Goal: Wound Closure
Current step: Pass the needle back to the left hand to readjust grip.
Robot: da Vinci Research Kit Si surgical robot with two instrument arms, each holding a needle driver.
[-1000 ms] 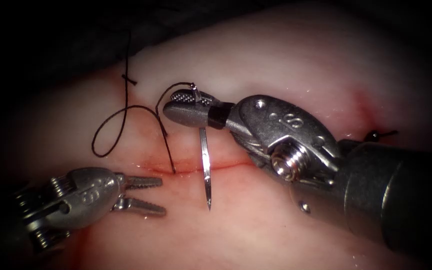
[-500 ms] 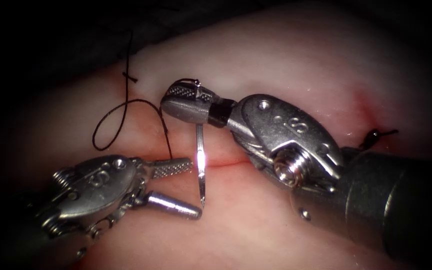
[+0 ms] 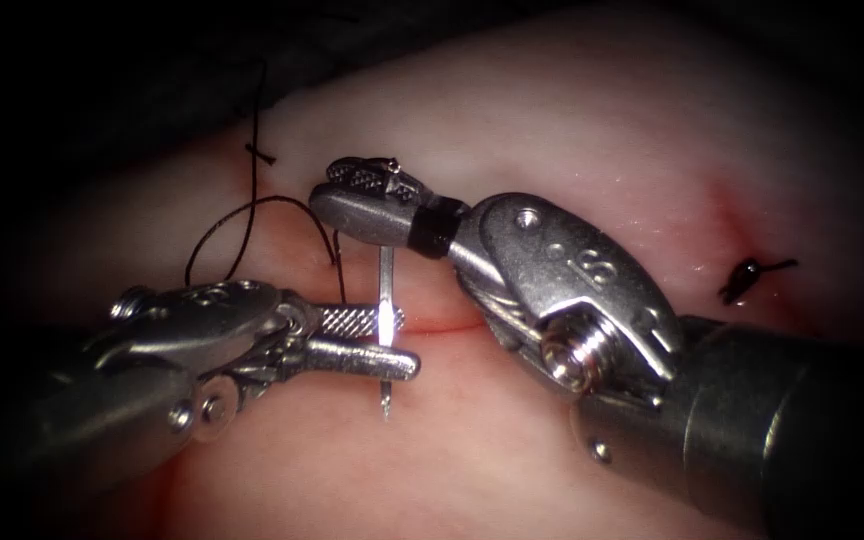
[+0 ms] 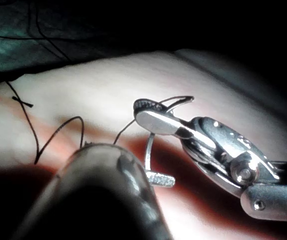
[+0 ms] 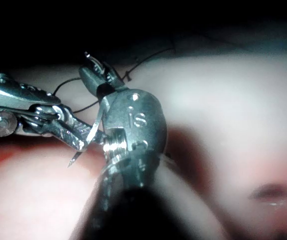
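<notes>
Dim, vignetted edges — glare on needle

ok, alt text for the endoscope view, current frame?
The right pincer holds the curved needle at its thread end above the cut, while the left pincer closes around its shaft near the point, which hangs clear of the tissue. Black thread loops on the left; a knotted stitch sits at the right.

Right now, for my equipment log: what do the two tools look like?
Both are silver metal. The right tool has cross-hatched jaw faces, a black collar, exposed cables, a large screw, a stamped wrist plate and a dark shaft. The left tool has matching cross-hatched jaws, a rounded stamped wrist and small pulleys.
</notes>
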